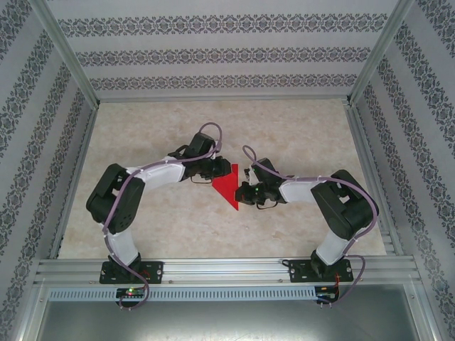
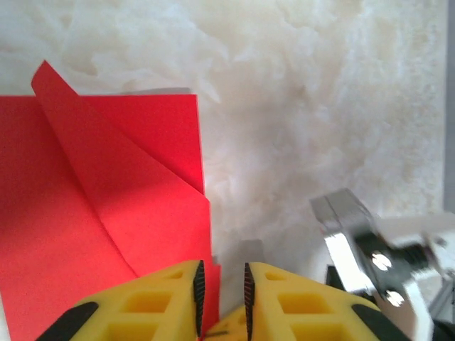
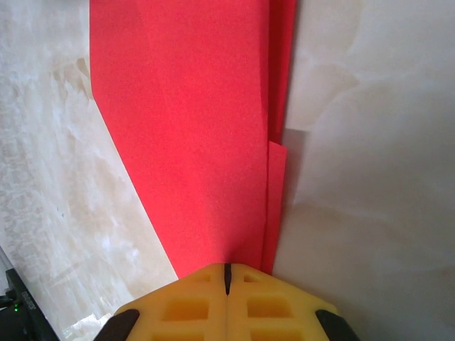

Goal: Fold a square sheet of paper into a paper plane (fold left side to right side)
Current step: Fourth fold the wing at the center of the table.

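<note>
The square sheet of paper (image 1: 229,186), bright red, lies flat on the table between the two arms, folded into a pointed wedge. In the left wrist view the paper (image 2: 106,199) shows a diagonal flap and a straight right edge. My left gripper (image 2: 222,273) hovers over that edge with its jaws a little apart; a thin strip of red and bare table show in the gap. Seen from above, the left gripper (image 1: 215,170) is at the paper's upper left and the right gripper (image 1: 245,190) at its right side. My right gripper (image 3: 227,268) is shut, its tips resting over the layered paper (image 3: 192,128).
The marble-patterned table (image 1: 298,135) is walled by patterned panels and a metal frame. A metal part of the right arm (image 2: 355,241) stands close to my left fingers. Open tabletop lies beyond and to both sides of the paper.
</note>
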